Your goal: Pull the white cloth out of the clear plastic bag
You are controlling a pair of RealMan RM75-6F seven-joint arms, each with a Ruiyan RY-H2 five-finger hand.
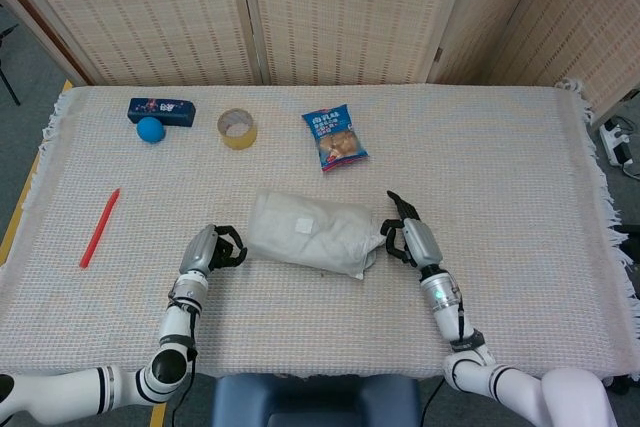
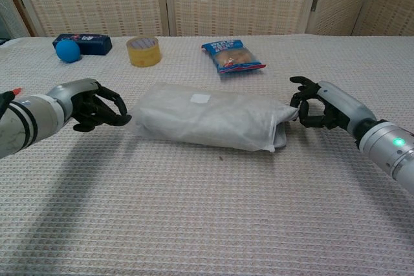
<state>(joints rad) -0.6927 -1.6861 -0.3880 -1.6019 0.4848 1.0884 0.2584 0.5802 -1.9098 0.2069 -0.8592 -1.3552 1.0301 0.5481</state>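
The clear plastic bag [image 1: 308,234] [image 2: 207,121] lies across the middle of the table, with the white cloth [image 2: 194,124] filling it as a pale bundle behind the plastic. My left hand [image 1: 214,250] [image 2: 97,108] has its fingers curled at the bag's left end, which ends bluntly at the fingertips. My right hand [image 1: 411,238] [image 2: 315,109] pinches the bag's right end, and a corner of plastic is drawn out toward it. The bag is stretched between the two hands.
Along the back stand a blue ball [image 1: 150,129] against a dark blue box [image 1: 161,108], a tape roll [image 1: 238,128] and a blue snack packet [image 1: 334,136]. A red pen [image 1: 99,228] lies at the left. The table's front edge [image 1: 320,372] is close behind both forearms.
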